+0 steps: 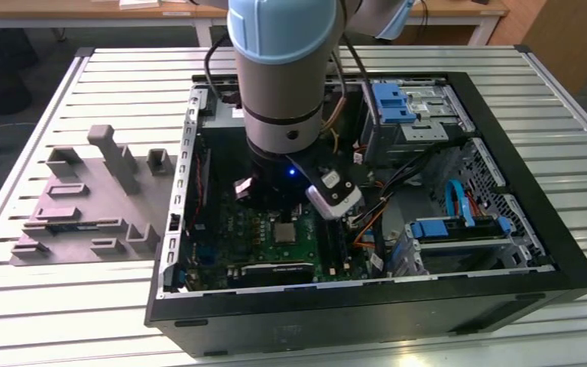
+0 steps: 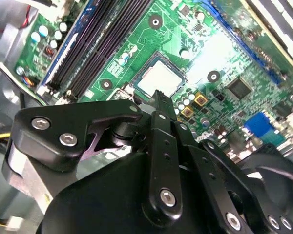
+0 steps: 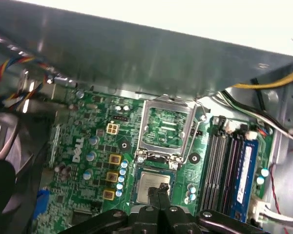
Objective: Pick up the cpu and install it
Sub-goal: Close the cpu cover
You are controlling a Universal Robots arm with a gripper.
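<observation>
Second wrist view gives you the cpu (image 2: pixel 161 78), a flat square with a pale silvery metal top and thin dark rim, lying in its socket on the glossy green motherboard (image 2: pixel 224 53). Your gripper (image 2: pixel 157 100) hangs just above it, its matte black fingers (image 2: pixel 160 108) pressed together and holding nothing. In the exterior view, the black computer case (image 1: pixel 538 229) lies open on the ribbed metal table (image 1: pixel 89 306), beside a grey plastic tray (image 1: pixel 79 206).
</observation>
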